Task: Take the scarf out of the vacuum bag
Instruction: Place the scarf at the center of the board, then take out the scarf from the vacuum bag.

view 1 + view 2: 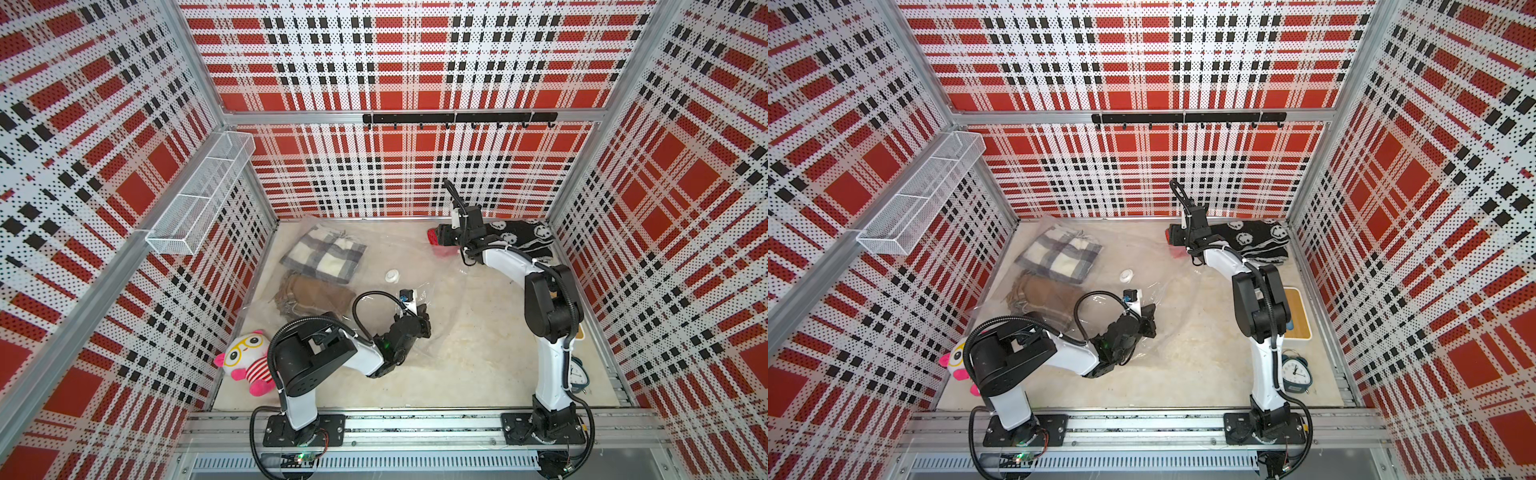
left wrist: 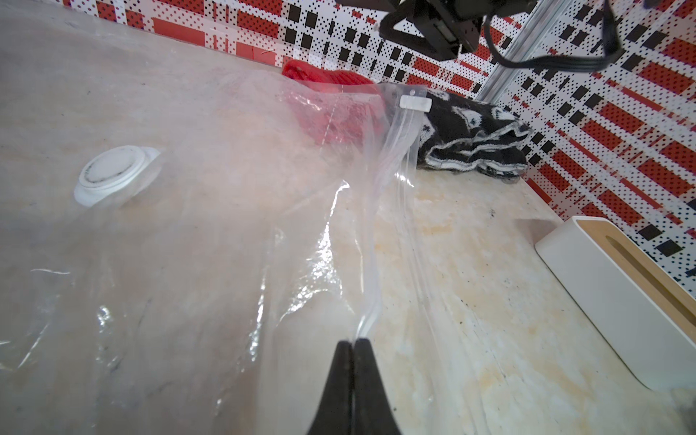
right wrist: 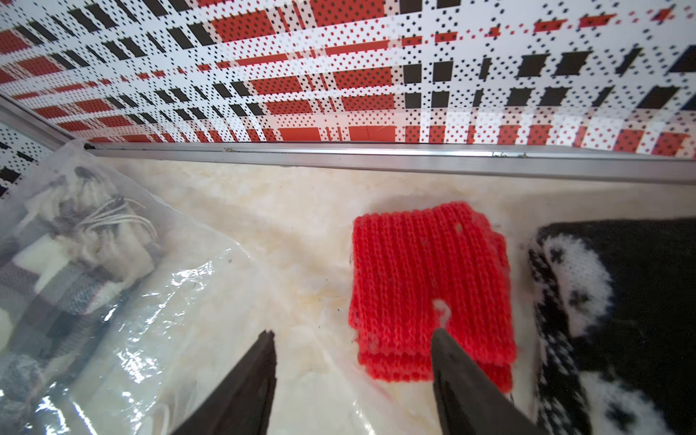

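- The vacuum bag (image 2: 211, 241) lay flat across the surface (image 1: 469, 353), its white valve (image 1: 392, 275) facing up near the middle and its zip edge running toward 1 o'clock.
- The left end effector (image 2: 354, 344) was closed tight on that zip edge near the centre of the surface. This was probably to pin the slippery plastic so the bag would not drag along when something was pulled from it.
- The red scarf (image 3: 425, 271) lay folded at 1 o'clock, at the bag's open end. The left wrist view showed plastic over part of it, so I judged it not fully out.
- The right end effector (image 3: 354, 332) hung just above it, open and holding nothing, with one finger over the red knit. It looked placed for a pinch.
- A plaid scarf (image 1: 324, 253) at 10 o'clock and a brown scarf (image 1: 316, 297) at 9 o'clock sat deep inside the bag.
- A black-and-white scarf (image 1: 519, 237) lay outside the bag, at 3 o'clock of the red one.
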You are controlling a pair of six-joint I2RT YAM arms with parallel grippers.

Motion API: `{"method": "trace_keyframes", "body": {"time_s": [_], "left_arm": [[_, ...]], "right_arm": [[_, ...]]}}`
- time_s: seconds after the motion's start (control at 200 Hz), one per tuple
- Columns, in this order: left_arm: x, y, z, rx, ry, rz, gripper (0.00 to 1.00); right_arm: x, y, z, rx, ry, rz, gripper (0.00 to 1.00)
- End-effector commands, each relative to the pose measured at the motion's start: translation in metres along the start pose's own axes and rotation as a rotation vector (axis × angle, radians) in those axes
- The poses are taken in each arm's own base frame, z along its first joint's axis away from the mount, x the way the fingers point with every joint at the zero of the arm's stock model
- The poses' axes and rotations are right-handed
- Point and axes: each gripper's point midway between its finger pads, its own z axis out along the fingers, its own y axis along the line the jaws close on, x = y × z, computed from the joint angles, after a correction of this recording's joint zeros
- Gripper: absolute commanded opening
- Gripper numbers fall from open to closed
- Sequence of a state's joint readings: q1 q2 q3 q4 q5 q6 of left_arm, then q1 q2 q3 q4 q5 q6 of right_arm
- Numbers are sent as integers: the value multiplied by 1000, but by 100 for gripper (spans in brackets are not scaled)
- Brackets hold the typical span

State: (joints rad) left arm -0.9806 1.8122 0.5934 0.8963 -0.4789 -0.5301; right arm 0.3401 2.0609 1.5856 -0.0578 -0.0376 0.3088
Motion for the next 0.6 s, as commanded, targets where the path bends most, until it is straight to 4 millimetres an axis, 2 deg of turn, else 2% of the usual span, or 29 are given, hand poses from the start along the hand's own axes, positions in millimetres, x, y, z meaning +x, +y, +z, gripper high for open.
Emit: {"method": "trace_keyframes", "body": {"time_s": [0.0,0.105,0.15,0.175,0.195,0.336,0.446,0.501,0.596], "left_arm": [[-14,-7,-3,4,-36,0,0],[-17,-7,-4,1,-44,-2,0],[-17,-8,-4,3,-46,-4,0],[-17,-9,-3,3,-46,-5,0],[-16,-9,-2,3,-44,-3,0],[-17,-8,0,-19,-44,7,0],[-19,-8,-1,-26,-47,12,0],[-20,-9,-2,-24,-48,11,0],[-23,-12,-4,-32,-51,18,0]], "right_arm": [[-24,-5,-35,46,-108,2,71],[-21,-18,-68,103,-169,17,80],[-21,-22,-86,116,-211,31,88],[-19,-23,-95,117,-233,40,98],[-17,-25,-102,121,-248,46,100],[-5,-36,-146,152,-334,96,100],[8,-61,-175,255,-406,146,100],[16,-68,-182,269,-408,166,100],[29,-60,-185,202,-350,187,100]]}}
